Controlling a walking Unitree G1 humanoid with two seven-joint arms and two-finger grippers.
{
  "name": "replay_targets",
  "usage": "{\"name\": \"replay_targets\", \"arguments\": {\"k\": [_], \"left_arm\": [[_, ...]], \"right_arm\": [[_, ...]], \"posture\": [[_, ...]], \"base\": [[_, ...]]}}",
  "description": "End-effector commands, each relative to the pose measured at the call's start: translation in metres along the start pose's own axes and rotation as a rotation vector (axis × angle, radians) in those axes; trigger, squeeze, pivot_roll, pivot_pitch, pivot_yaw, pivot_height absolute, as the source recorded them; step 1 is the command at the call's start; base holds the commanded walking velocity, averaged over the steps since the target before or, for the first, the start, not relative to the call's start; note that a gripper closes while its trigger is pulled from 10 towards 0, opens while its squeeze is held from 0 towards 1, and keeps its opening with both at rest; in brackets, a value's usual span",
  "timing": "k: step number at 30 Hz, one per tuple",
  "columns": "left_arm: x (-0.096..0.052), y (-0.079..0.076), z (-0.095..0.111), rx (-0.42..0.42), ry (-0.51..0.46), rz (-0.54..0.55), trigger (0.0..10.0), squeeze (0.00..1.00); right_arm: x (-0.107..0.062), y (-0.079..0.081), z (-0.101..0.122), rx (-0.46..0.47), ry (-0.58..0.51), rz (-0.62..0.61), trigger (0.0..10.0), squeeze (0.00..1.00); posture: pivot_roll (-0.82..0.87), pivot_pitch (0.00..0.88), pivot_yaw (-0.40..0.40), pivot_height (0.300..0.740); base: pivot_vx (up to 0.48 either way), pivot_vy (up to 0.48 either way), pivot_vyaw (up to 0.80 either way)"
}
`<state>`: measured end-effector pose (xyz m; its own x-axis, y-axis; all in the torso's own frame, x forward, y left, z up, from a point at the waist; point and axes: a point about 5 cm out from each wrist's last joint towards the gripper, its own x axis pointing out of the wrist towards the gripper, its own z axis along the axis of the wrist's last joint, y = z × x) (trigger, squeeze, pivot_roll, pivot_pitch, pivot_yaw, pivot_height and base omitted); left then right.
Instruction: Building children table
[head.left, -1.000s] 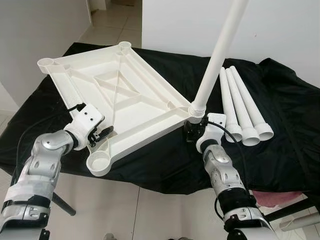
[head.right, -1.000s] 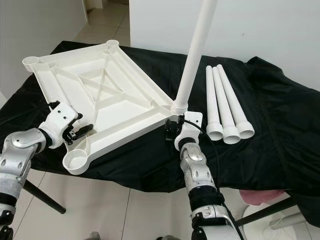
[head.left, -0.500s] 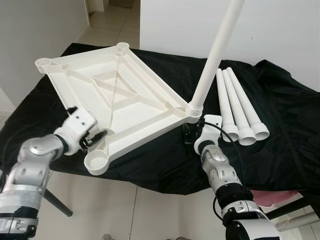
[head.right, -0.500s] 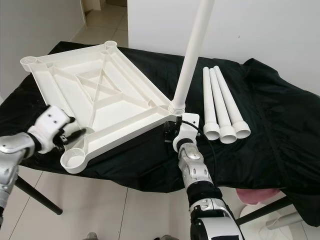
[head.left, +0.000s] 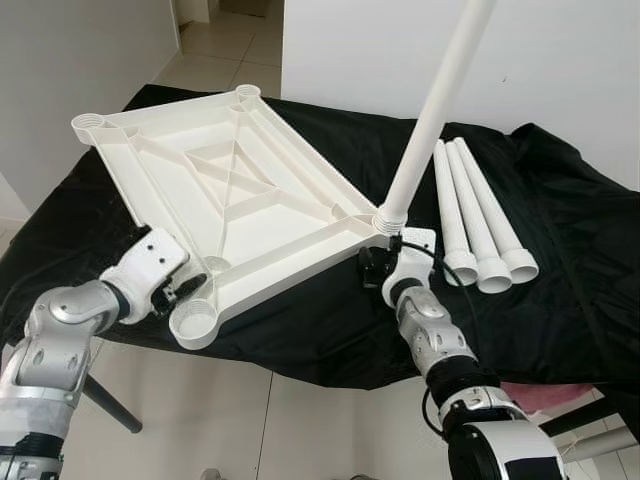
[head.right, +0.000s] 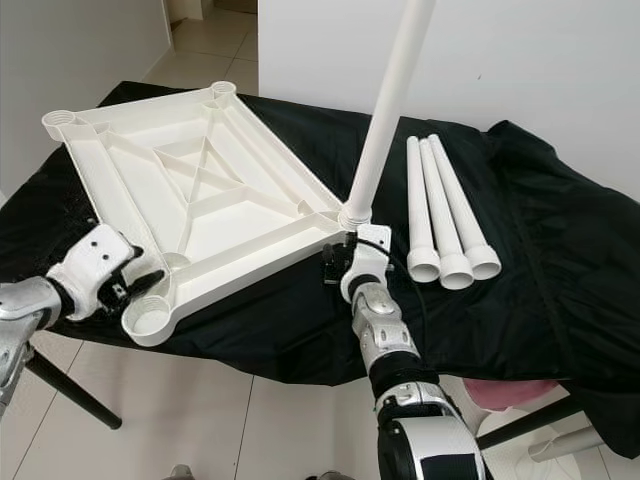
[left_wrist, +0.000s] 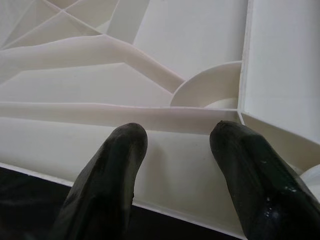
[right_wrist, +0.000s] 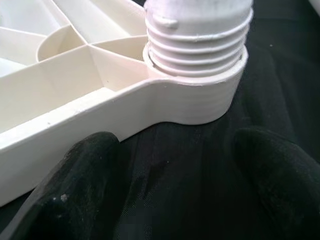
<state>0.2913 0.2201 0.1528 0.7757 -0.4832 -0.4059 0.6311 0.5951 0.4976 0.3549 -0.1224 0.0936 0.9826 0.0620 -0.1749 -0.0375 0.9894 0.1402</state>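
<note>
Right now the black cloth (head.left: 560, 230) covers the whole work surface, and the white tabletop (head.left: 220, 190) lies upside down on its left half, ribs showing. One leg (head.left: 430, 120) stands screwed into the tabletop's near right corner socket, leaning up and away. Three spare legs (head.left: 480, 220) lie side by side to the right. The left gripper (left_wrist: 177, 145) hovers at the near left edge, fingers apart, holding nothing. The right gripper (right_wrist: 175, 155) sits just below the socket, spread wide and empty.
</note>
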Motion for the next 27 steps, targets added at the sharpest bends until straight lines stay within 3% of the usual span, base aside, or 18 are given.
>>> {"name": "replay_targets", "arguments": {"k": [1, 4, 9, 13, 18, 23, 27], "left_arm": [[0.004, -0.011, 0.002, 0.039, -0.001, -0.034, 10.0, 0.00], [0.012, -0.027, 0.009, 0.042, -0.021, -0.096, 10.0, 0.00], [0.016, -0.039, 0.014, 0.046, -0.037, -0.138, 10.0, 0.00], [0.023, -0.060, 0.024, 0.028, -0.075, -0.203, 10.0, 0.00], [0.024, -0.067, 0.028, 0.028, -0.093, -0.227, 10.0, 0.00], [0.035, -0.092, 0.049, 0.003, -0.161, -0.282, 10.0, 0.00], [0.040, -0.094, 0.053, 0.000, -0.173, -0.259, 10.0, 0.00]], "right_arm": [[0.002, -0.003, 0.001, -0.007, -0.004, -0.006, 10.0, 0.00], [0.007, -0.003, 0.005, -0.042, 0.000, 0.005, 10.0, 0.00], [0.011, -0.002, 0.009, -0.050, 0.006, 0.014, 10.0, 0.00], [0.017, 0.006, 0.018, -0.070, 0.000, 0.053, 10.0, 0.00], [0.019, 0.009, 0.020, -0.074, 0.000, 0.065, 10.0, 0.00], [0.023, 0.019, 0.027, -0.091, -0.023, 0.091, 10.0, 0.00], [0.023, 0.018, 0.030, -0.090, -0.040, 0.085, 10.0, 0.00]], "posture": [[0.14, 0.000, -0.102, 0.740], [0.14, 0.005, -0.105, 0.740], [0.14, 0.006, -0.108, 0.740], [0.15, 0.008, -0.108, 0.740], [0.15, 0.010, -0.108, 0.740], [0.15, 0.014, -0.097, 0.740], [0.15, 0.017, -0.095, 0.740]], "base": [[0.000, 0.000, 0.00], [0.000, 0.000, 0.00], [0.000, 0.000, 0.00], [0.000, 0.000, 0.00], [0.000, 0.000, 0.00], [0.000, 0.000, 0.00], [0.000, 0.000, 0.00]]}}
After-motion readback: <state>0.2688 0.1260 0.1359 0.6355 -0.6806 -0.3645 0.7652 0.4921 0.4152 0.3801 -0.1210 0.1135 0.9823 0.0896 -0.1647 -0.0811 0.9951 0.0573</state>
